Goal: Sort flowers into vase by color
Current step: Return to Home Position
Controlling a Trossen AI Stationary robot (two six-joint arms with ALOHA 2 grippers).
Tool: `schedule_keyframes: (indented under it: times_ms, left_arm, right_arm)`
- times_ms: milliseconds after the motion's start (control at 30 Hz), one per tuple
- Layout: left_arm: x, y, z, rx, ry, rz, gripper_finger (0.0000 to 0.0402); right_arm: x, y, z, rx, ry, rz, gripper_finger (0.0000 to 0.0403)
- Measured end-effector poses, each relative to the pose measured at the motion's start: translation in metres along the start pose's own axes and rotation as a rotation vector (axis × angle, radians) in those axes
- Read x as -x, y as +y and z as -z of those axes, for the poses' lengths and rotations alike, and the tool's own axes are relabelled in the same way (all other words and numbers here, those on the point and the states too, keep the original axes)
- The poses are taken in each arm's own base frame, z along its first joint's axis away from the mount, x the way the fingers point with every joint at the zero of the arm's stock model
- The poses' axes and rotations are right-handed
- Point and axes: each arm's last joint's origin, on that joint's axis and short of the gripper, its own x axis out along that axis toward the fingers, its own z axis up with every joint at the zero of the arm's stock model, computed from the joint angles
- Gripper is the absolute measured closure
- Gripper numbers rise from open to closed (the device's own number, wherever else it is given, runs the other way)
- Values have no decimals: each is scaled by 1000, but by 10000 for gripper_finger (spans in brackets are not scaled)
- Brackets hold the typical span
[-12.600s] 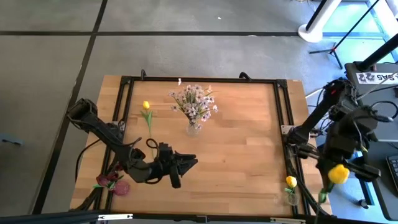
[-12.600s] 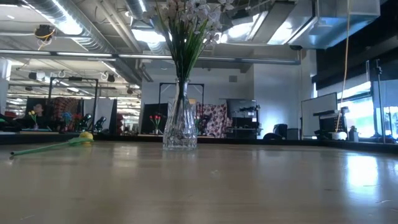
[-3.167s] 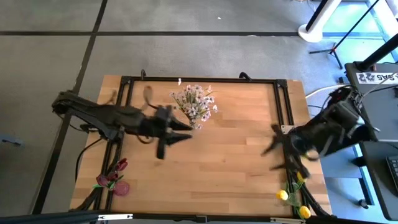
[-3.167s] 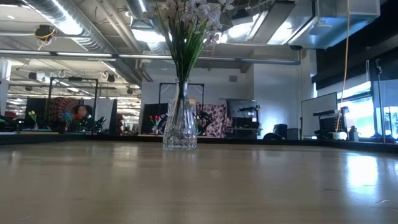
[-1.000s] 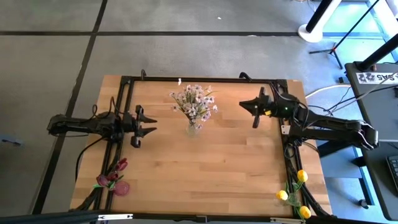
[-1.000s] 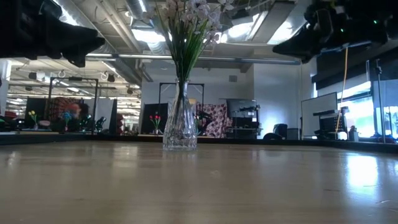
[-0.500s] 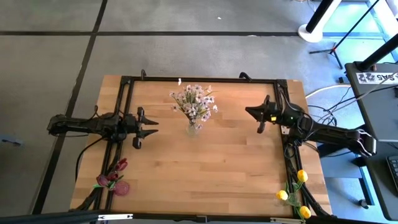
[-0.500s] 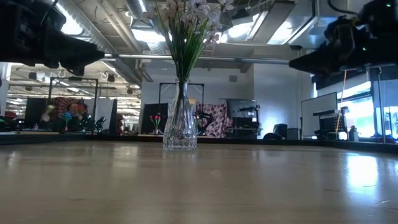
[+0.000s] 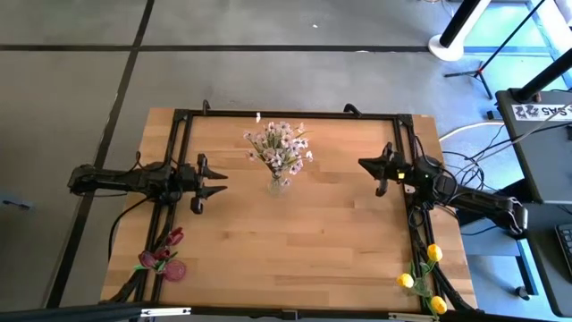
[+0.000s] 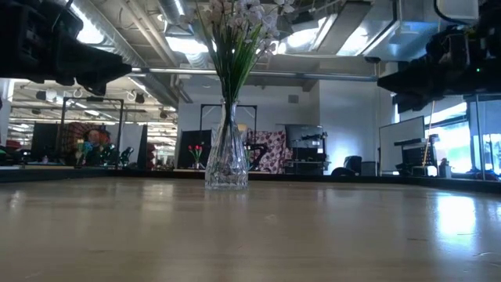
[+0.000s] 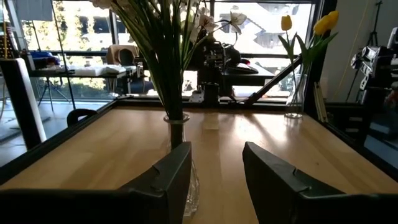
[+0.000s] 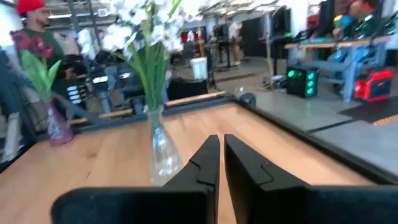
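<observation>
Near corners of surface [image 9: 313, 241]: red tulips [image 9: 159, 258] in pink vase [image 9: 174, 269], L; 3 yellow tulips [image 9: 433, 254] in clear vase [image 11: 294, 102], R. Mid: left gripper [image 11: 216, 157] jaws apart, right gripper [image 12: 221, 146] jaws together. Btwn them, white-pink sprays [image 9: 279, 150] in centre vase [image 9: 278, 185]. Stems prob. light, bendy: grip mid-stem, not blooms.

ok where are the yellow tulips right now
In the high view the yellow tulips stand in a clear vase at the bottom right corner of the table, beside the black frame rail.

both arms low & stretched inward; l tool [image 9: 211, 177] fingers apart, r tool [image 9: 370, 166] fingers together
</observation>
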Motion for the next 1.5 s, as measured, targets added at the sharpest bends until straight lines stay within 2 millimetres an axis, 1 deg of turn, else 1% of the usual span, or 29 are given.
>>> schedule_keyframes:
  times_ms: [133, 367, 967, 1033, 1133, 1300, 1500]
  left_arm:
    - [0, 0, 0, 0, 0, 0, 259]
    - [0, 0, 0, 0, -1, 0, 259]
    - [0, 0, 0, 1, -1, -1, 259]
    - [0, 0, 0, 1, -1, -1, 259]
    - [0, 0, 0, 1, -1, -1, 259]
    - [0, 0, 0, 1, -1, -1, 259]
    - [0, 0, 0, 1, -1, -1, 259]
  right_arm:
    - [1, 0, 6, -12, 65, -29, 379]
    - [2, -1, 15, -21, 147, -10, 379]
    - [2, -1, 16, -21, 151, -9, 379]
    - [2, 2, 16, -19, 156, -12, 379]
    - [1, 11, 18, -9, 162, -41, 379]
    - [2, 22, 19, -7, 175, -145, 379]
    - [3, 27, 19, -8, 176, -204, 379]
